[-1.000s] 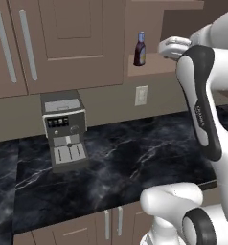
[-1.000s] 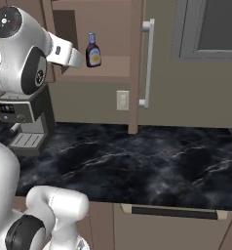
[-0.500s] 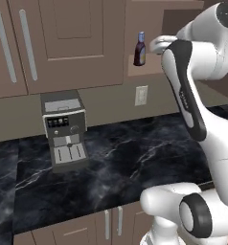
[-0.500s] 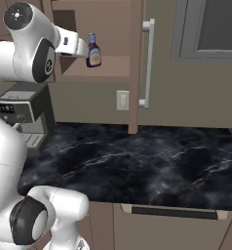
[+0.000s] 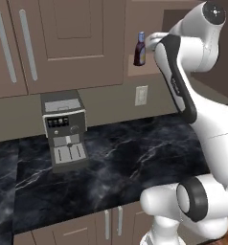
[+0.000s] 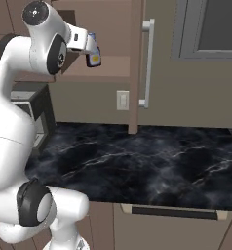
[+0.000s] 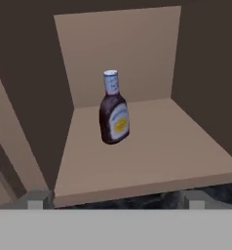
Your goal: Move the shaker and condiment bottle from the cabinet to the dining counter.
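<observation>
Red-brown condiment bottle (image 7: 113, 111) bears a pale, unreadable label.

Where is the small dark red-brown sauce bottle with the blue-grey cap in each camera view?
Left base view: dark red-brown sauce bottle top centre-right, on the open tan cabinet shelf, beside the white arm.
Right base view: upper left, just beyond the hand.
Hand view: centre, upright on the shelf.
Shared landmark: that shelf.
</observation>
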